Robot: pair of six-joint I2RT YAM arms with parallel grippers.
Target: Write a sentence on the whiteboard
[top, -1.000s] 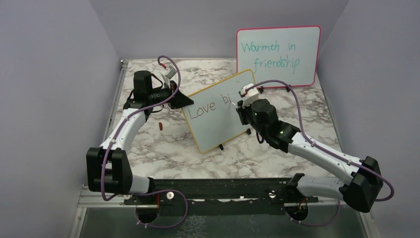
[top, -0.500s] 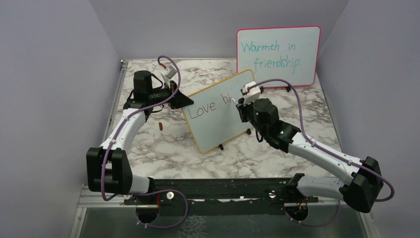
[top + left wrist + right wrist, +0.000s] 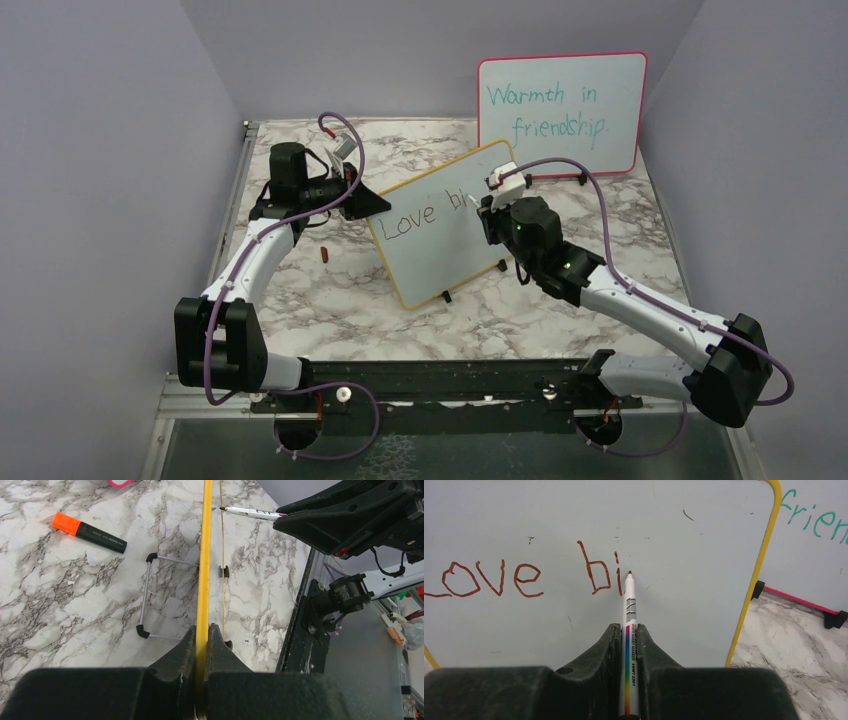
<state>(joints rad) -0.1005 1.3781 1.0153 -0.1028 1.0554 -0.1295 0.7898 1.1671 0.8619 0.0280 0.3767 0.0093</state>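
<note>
Right gripper point(image 3: 628, 628) has nudged slightly right since the earlier frame. It is clamped on marker point(image 3: 629, 597), tip at whiteboard point(image 3: 684, 605) just past "bi" of sentence point(image 3: 524, 577). Left gripper point(image 3: 202, 632) pinches the board's yellow edge. Board stands tilted, centre of top view, on table point(image 3: 60, 595). Looks light, stiff and slick, and likely tips under pen pressure, so the edge grip suits. Pink-framed board point(image 3: 560, 110) sits upper right.
</note>
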